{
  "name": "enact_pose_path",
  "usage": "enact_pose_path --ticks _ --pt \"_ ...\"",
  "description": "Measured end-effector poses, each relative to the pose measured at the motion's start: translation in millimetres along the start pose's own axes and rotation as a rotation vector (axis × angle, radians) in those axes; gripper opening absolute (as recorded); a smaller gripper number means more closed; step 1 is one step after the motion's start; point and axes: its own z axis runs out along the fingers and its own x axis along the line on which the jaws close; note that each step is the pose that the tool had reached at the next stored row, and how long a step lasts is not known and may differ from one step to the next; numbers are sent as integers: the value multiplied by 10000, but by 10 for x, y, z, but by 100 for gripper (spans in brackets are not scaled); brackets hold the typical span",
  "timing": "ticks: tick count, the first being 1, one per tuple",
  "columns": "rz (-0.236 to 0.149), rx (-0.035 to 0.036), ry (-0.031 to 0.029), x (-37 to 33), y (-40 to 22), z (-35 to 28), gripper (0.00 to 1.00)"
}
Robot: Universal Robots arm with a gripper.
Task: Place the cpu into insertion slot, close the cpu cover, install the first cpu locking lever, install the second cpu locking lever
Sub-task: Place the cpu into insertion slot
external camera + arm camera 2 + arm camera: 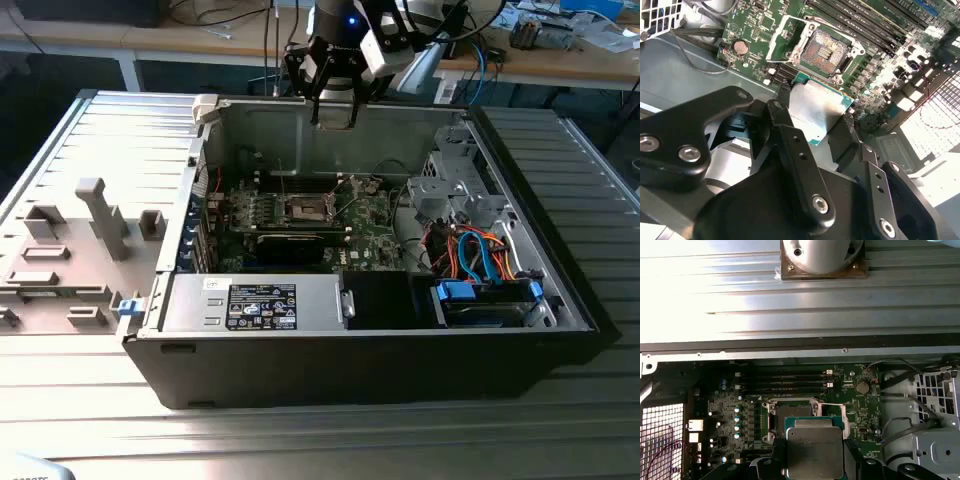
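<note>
An open computer case [300,350] lies on a ribbed metal table [560,440], and one gripper [335,105] hangs above the case's far wall.

At the exterior view's left, several grey fixture blocks [90,220] are set out beside the case. Inside the case, along the near side, one power supply [260,305] with a printed label is fitted. At the middle, one green circuit board [370,225] is mounted. On it is one insertion slot [305,208], uncovered and unfilled, with its dark bed left bare in the second wrist view. One cpu cover [785,36] is raised on its hinge beside the slot. One coin battery [741,47] is seated on the board close by.

One cpu [820,107] is clamped by its edges between the gripper's two black fingers [790,140], silver top showing. It is held in the air over the board, near the slot but apart from it. At the exterior view's right, one drive cage [450,190] is seen, with orange and blue cables [480,250] and one blue caddy [485,300] nearer.

None of the four steps is judged complete. The cpu is gripped and held over the case but is not seated. The cover stands open. The two locking levers are taken to be unfastened, though they are too thin to be counted with certainty.
</note>
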Motion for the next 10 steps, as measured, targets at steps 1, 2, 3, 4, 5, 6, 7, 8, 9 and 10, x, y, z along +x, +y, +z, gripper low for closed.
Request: enact_pose_path --ticks 1,2,3,4,5,6,7,8,9,10 --pt "0 0 0 0 0 0 54" --pt "0 0 -1 0 0 0 54" --pt "1 0 0 0 -1 0 54" --pt "0 1 1 0 -5 -1 54" --pt "-1 0 0 0 -9 0 54" --pt "-2 0 0 0 -13 0 54" --pt "0 -2 0 0 -20 2 54" --pt "1 0 0 1 -24 5 54" --pt "1 2 1 0 -25 6 54" --pt "0 4 1 0 -25 9 54"
